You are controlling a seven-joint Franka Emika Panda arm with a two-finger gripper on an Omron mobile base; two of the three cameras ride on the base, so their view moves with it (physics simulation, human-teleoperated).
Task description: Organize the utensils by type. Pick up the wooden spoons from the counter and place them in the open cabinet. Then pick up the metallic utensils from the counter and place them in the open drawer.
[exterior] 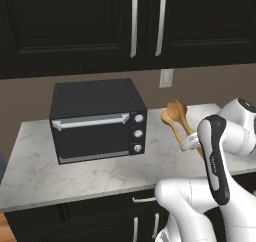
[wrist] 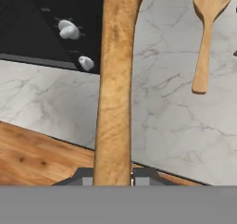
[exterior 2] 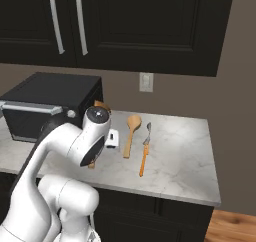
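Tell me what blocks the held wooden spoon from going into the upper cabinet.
The hand is shut on a wooden spoon above the counter. The upper cabinet doors in view are closed, so they bar the way. An open one isn't visible here.

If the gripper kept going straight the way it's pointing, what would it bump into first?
The gripper, shut on a wooden spoon, points down at the counter beside the toaster oven. Probably the spoon's tip meets marble first; depth is unclear.
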